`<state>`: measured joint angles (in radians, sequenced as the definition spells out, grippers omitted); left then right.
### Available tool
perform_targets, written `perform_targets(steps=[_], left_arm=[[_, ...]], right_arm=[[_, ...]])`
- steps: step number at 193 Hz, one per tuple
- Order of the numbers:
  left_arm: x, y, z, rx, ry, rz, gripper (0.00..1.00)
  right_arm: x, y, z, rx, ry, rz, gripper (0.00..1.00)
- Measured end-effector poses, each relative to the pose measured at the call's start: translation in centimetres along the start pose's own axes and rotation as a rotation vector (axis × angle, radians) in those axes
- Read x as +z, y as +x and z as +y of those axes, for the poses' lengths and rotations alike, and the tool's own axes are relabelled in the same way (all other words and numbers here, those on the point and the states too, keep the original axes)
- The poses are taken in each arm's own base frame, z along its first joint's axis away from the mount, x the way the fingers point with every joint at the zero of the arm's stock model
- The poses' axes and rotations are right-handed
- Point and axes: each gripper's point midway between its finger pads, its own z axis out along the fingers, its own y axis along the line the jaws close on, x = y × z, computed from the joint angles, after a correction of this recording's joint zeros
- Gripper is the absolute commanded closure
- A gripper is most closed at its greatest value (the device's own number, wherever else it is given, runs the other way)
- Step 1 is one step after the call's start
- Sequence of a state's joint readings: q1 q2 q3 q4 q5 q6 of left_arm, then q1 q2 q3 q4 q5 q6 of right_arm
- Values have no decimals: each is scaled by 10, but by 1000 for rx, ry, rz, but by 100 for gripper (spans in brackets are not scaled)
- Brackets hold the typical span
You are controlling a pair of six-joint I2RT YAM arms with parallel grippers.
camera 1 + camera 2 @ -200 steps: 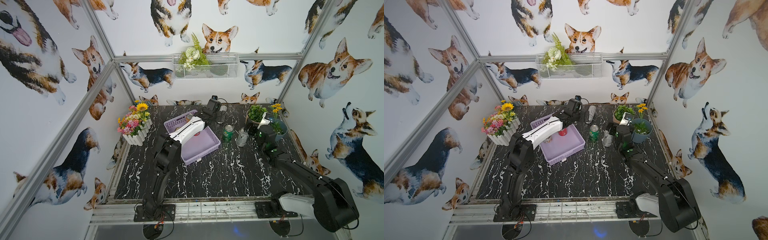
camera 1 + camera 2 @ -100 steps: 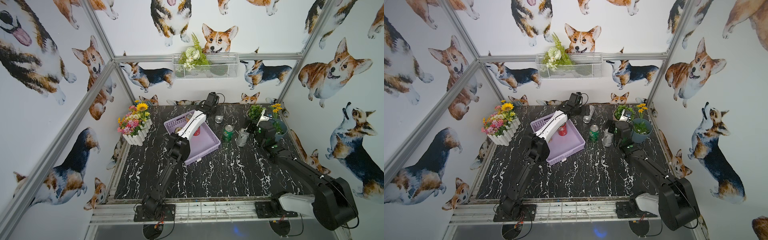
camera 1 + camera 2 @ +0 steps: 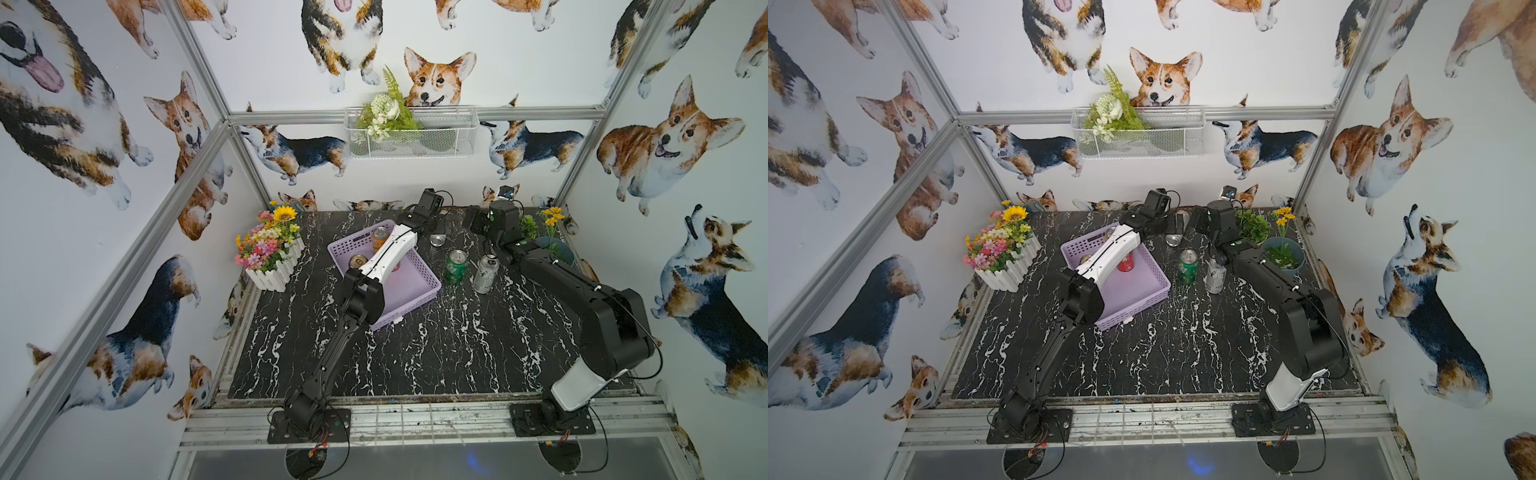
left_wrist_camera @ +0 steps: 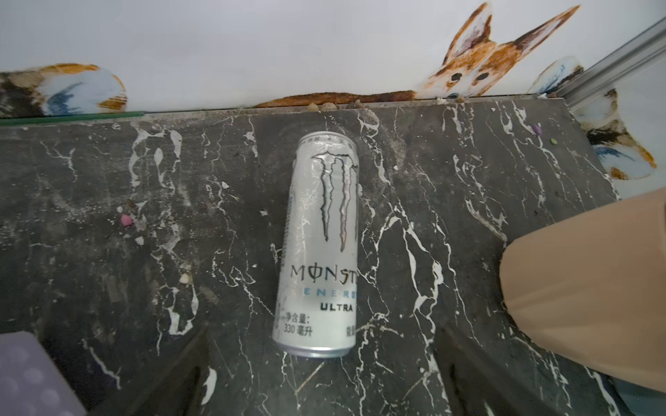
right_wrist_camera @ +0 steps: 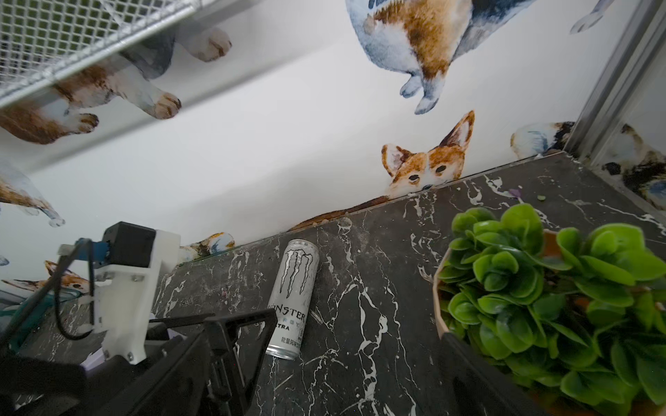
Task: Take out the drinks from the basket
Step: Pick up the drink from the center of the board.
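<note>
Your left gripper [image 3: 444,227], jaws spread and empty, faces the silver-white can [image 4: 320,245] lying on the table [image 4: 108,223] just ahead, long axis pointing straight away from it, outside the basket [image 3: 409,309]; right gripper [image 5: 356,326], also spread empty, sits off-axis.

Left hand [image 4: 323,329], right hand [image 5: 356,326]: jaws wide.

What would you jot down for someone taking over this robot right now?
Left gripper: open, empty, at a silver-white can lying on the table beyond the basket.
Right gripper: open, empty, beside the green plant.
Done: three cans out. The lying one, plus a green can and a second silver-white can, both upright.
Left: orange can, red can and a third can, colour unclear, in the basket.
</note>
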<state>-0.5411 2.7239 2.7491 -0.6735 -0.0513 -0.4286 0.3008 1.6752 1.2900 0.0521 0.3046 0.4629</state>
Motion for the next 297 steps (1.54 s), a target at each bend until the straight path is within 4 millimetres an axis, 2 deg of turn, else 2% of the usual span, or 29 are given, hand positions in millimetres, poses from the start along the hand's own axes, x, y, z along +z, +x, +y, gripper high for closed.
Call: perform_targets(steps=[25,52,69,92,104,125,138,141,147,148,151,164,186,211,236,283,289,297], left_arm=[[5,8,5,7,-45,11,1],[-3,16,14,19,-117,44,1],[-24,5,15,28,-161,28,0],[-61,-21,13,26,-202,-33,0],[-76,-27,12,16,-214,-47,0],[-96,-17,15,21,-232,-32,0],[-115,4,24,25,-234,-18,0],[-118,12,27,24,-234,-11,0],[-132,15,29,17,-223,-22,0],[-131,23,33,18,-228,-8,0],[-142,22,34,11,-221,-21,0],[-166,22,45,-27,-201,-68,0],[-189,15,50,-65,-172,-146,0],[-211,32,47,-61,-126,-146,0],[-238,34,53,-67,-111,-183,0],[-256,45,52,-55,-76,-184,0],[-259,47,53,-56,-73,-185,0],[-262,49,54,-56,-73,-185,0]], right_arm=[[15,15,0,-19,20,69,0],[58,1,22,-28,17,110,0],[83,-3,29,-28,14,140,2],[110,6,25,-22,23,211,7],[121,13,22,-16,28,246,8],[138,19,21,5,22,292,8],[149,24,23,13,11,309,8],[151,26,24,13,6,316,7],[154,31,25,15,-1,331,7],[154,33,26,16,-4,337,7],[156,36,27,17,-8,346,7],[160,51,27,23,-16,386,6],[165,71,29,27,-30,435,6],[169,77,33,36,-52,450,5],[174,79,41,44,-79,449,5],[185,97,43,63,-94,480,5],[186,100,44,62,-97,485,0],[187,104,45,60,-100,489,0]])
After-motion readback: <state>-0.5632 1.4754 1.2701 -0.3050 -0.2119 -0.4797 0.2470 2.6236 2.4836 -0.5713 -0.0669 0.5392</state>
